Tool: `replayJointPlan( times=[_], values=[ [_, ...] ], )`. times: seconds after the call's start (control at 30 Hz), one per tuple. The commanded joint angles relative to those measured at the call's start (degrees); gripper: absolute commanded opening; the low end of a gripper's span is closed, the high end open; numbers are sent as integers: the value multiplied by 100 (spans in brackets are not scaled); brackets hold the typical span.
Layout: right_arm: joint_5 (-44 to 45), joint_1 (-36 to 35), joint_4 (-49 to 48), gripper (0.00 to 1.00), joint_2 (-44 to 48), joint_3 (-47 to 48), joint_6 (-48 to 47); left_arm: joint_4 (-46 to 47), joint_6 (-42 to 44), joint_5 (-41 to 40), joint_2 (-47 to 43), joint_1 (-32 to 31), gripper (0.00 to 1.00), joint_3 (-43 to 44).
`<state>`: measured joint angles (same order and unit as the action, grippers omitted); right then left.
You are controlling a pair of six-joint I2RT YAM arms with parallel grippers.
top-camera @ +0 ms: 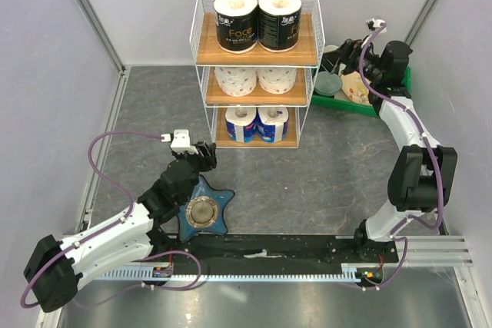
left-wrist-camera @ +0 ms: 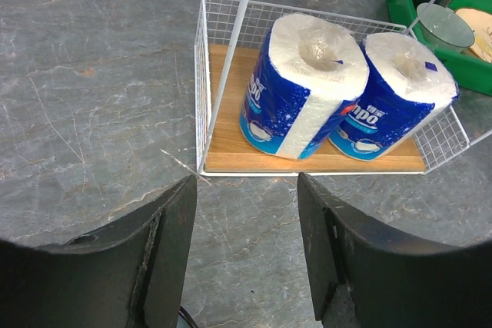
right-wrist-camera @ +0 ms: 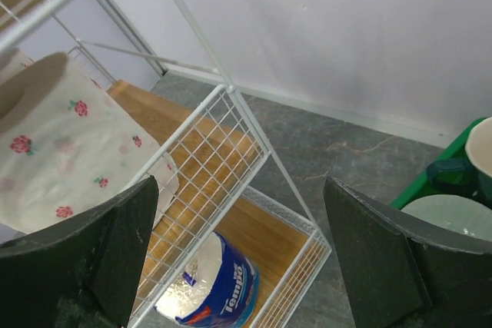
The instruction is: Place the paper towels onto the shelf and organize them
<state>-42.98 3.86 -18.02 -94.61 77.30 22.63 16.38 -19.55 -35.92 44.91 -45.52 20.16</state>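
Six paper towels [top-camera: 237, 24] stand upright in pairs on the shelf [top-camera: 305, 50], top centre of the overhead view, with long axes vertical and cores facing up: black on the top tier, flowered white in the middle, blue at the bottom. The left hand [left-wrist-camera: 246, 182], lower left by a blue star-shaped dish [top-camera: 204, 211], is partly parted and empty. The right hand [right-wrist-camera: 240, 190], upper right beside the shelf, gapes wide and holds nothing.

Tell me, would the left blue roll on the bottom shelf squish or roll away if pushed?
Probably squishy: the left blue roll looks soft and a little dented under its shiny wrap. That plastic film might be slippery. It likely would slide rather than roll, since it stands on its flat end on the shelf beside the other blue roll.
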Motion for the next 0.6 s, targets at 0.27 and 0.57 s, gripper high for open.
replayJointPlan(
  times=[0.27, 0.57],
  values=[
    [-369, -254, -623, 95, 38, -39, -101, 234, 136, -152, 53, -19, 62, 242],
    [-96, -263, -826, 95, 337, -233, -154, 278, 189, -143, 62, -19, 62, 269]
  ],
)
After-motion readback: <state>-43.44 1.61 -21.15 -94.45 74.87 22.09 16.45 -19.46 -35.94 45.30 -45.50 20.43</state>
